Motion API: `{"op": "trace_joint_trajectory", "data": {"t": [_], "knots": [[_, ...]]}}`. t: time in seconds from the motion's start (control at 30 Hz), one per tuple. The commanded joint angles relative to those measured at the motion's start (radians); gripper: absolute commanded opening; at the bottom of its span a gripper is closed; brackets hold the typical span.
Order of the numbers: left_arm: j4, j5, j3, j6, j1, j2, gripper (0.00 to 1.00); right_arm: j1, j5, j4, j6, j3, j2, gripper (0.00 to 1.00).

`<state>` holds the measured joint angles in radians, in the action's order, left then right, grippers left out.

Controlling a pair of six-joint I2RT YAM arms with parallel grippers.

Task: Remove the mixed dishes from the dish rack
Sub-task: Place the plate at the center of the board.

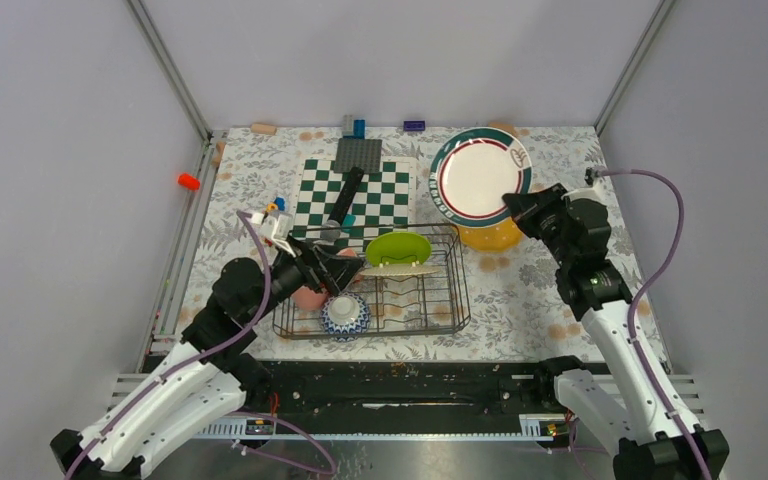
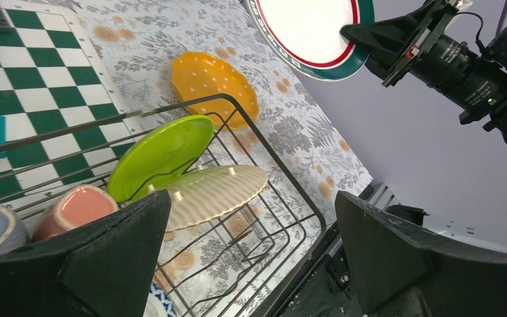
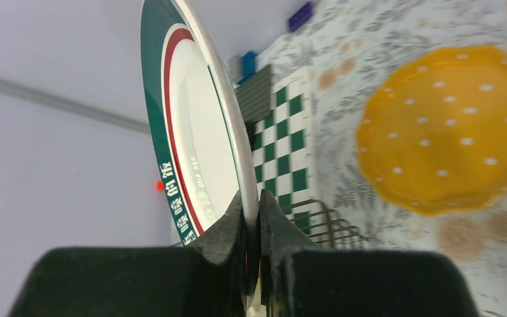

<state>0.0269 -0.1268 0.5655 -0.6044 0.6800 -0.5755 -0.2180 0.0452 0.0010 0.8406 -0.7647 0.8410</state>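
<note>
The dish rack (image 1: 450, 300) stands on the flowered cloth and holds a lime-green plate (image 1: 398, 247), a cream ribbed plate (image 1: 405, 270), a pink mug (image 1: 308, 296) and a blue-white patterned bowl (image 1: 345, 316). My left gripper (image 1: 332, 266) hovers over the rack's left end, open and empty (image 2: 251, 221); beyond it are the lime-green plate (image 2: 162, 155), the ribbed plate (image 2: 218, 191) and the mug (image 2: 76, 208). My right gripper (image 1: 516, 207) is shut on the rim of the teal-rimmed white plate (image 1: 478, 175), held in the air (image 3: 257, 224). The yellow-orange plate (image 1: 490, 238) lies on the cloth below it.
A green-and-white checkered board (image 1: 380, 190) lies behind the rack with a black cylinder (image 1: 346, 193) on it and a grey studded plate (image 1: 358, 153) at its far edge. Small toy blocks (image 1: 354, 126) sit along the back edge. An orange piece (image 1: 189, 181) rests on the left rail.
</note>
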Motion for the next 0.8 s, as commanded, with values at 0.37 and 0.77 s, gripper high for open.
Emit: {"op": "trace_joint_trajectory", "data": {"t": [0.37,0.77], "knots": [[0.016,-0.082,-0.082,0.195,0.002,0.15,0.99,0.159,-0.232,-0.107,0.071,0.017,0.163,0.0],[0.03,-0.093,-0.073,0.207,0.001,0.117,0.99,0.166,-0.183,0.062,0.144,0.046,0.386,0.01]]}}
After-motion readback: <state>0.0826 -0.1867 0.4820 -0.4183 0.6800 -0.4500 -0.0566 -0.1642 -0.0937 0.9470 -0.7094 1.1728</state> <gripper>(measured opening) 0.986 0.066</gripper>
